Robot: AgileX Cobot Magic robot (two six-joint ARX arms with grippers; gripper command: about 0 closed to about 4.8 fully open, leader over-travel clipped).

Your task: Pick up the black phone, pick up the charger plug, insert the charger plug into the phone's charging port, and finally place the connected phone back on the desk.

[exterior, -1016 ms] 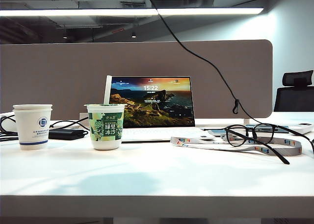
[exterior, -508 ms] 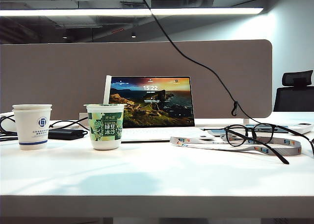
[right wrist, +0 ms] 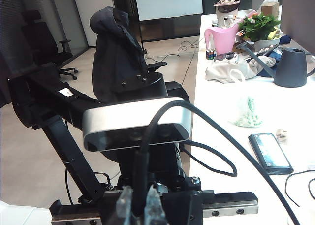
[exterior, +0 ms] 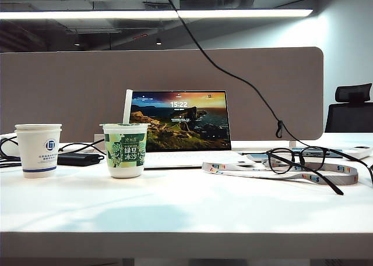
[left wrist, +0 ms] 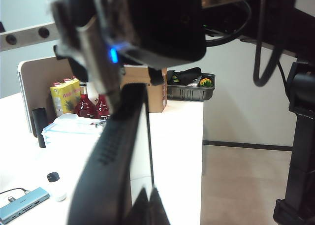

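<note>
Above the table [exterior: 186, 208], the left pincer [left wrist: 147, 205] clamps the black phone [left wrist: 115, 156] edge-on while the right pincer [right wrist: 139, 205] pinches the charger plug [right wrist: 140, 180]; slight misalignment could jam the insertion.

I see a white tabletop [exterior: 186, 213], grey-beige partition [exterior: 70, 91], black cable [exterior: 233, 77], black-framed glasses [exterior: 303, 160], green-and-white patterned cup [exterior: 125, 149], white cup with blue logo [exterior: 38, 149], multicoloured lanyard [exterior: 245, 170].

In the right wrist view, black phone [right wrist: 269, 152].

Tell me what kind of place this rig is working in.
Likely an open-plan office: a white desk backed by a fabric partition, an open laptop, and an office chair behind.
</note>
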